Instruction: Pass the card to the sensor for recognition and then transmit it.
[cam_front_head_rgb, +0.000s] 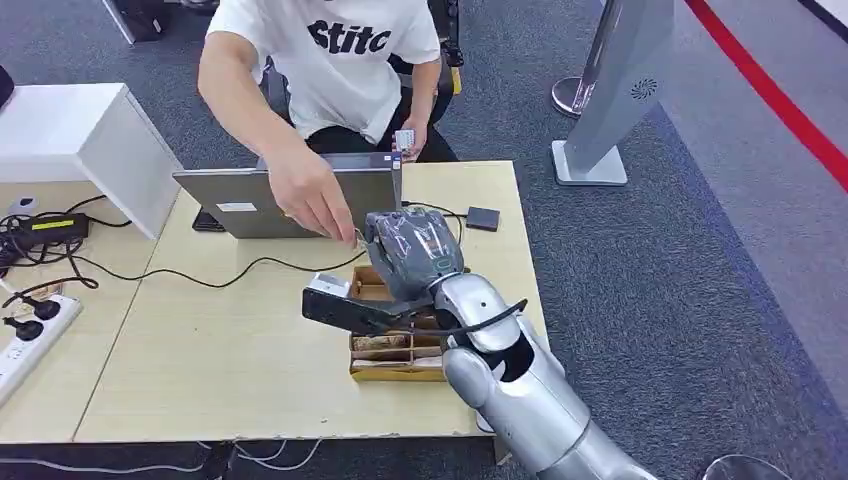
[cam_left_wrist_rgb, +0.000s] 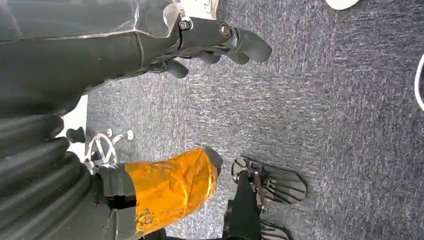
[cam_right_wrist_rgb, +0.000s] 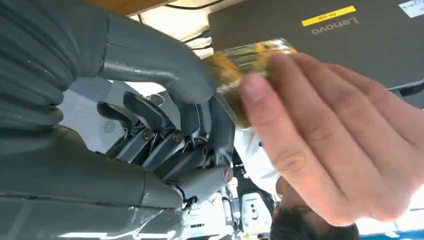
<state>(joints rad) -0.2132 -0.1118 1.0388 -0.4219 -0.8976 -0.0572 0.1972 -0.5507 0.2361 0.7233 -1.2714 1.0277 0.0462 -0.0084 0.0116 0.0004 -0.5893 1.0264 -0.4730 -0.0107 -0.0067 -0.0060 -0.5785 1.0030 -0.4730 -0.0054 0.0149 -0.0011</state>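
A shiny yellowish card (cam_right_wrist_rgb: 239, 62) sits pinched between the thumb and fingers of my right hand (cam_right_wrist_rgb: 200, 115). A person's hand (cam_right_wrist_rgb: 320, 135) grips the same card from the other side. In the head view my right hand (cam_front_head_rgb: 410, 250) is raised over the table (cam_front_head_rgb: 200, 360), just in front of the laptop (cam_front_head_rgb: 290, 200), and the person's hand (cam_front_head_rgb: 315, 205) meets it there. My black wrist camera (cam_front_head_rgb: 345, 310), with a white object behind it, sits just left of my wrist. My left hand (cam_left_wrist_rgb: 220, 42) hangs over the floor, holding nothing.
A wooden card box (cam_front_head_rgb: 395, 358) stands under my right forearm. The person sits behind the laptop, holding a small object (cam_front_head_rgb: 404, 140) in the other hand. Cables and a power strip (cam_front_head_rgb: 30, 330) lie at the left; a small black box (cam_front_head_rgb: 483, 217) is at the back right.
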